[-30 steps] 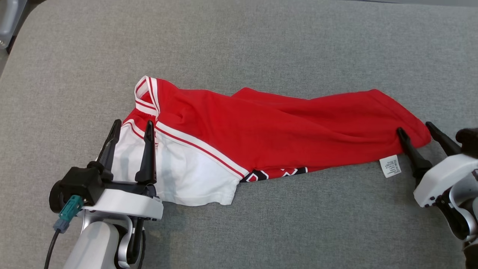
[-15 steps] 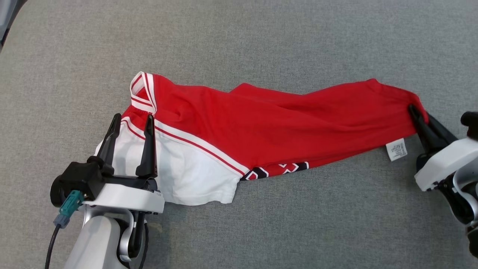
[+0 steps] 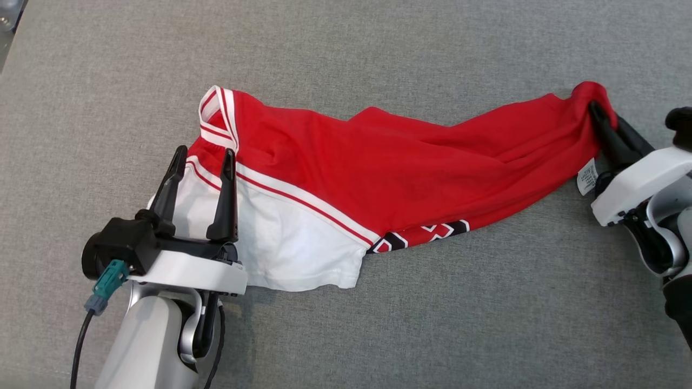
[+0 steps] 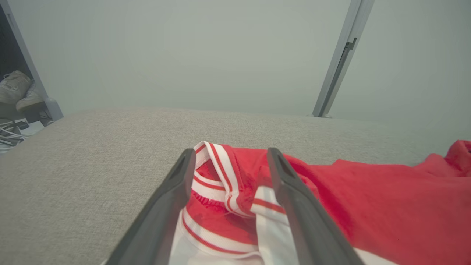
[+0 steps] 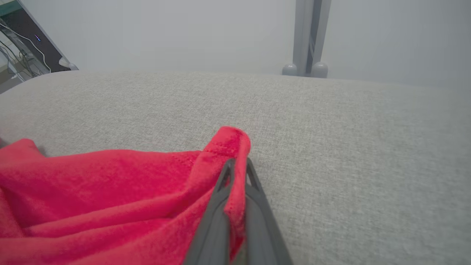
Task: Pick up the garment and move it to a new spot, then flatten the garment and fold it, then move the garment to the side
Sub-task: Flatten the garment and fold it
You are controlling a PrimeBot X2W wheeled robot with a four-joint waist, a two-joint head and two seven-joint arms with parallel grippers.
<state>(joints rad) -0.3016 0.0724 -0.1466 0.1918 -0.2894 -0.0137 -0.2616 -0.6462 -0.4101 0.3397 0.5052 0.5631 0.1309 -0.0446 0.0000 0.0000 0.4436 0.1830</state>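
Garment (image 3: 346, 178) stretched across mid-frame on grey cushion (image 3: 378, 43), rumpled, unfolded. Right gripper (image 3: 604, 114) at right edge, clenched on its red corner, dragging it. Left gripper (image 3: 205, 152) lower left, jaws apart over the white panel, grasping nothing. Judged early: flattening unfinished, with folding and the move aside left. Unclear whether left fingertips touch cloth. Black-and-white print at the lower hem is partly tucked under, and the right arm is cut off.

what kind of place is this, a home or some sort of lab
Probably a lab or test room, not a home: a grey fabric-covered worktable, a bare pale wall with a metal post, and loose cables off the table's edge.
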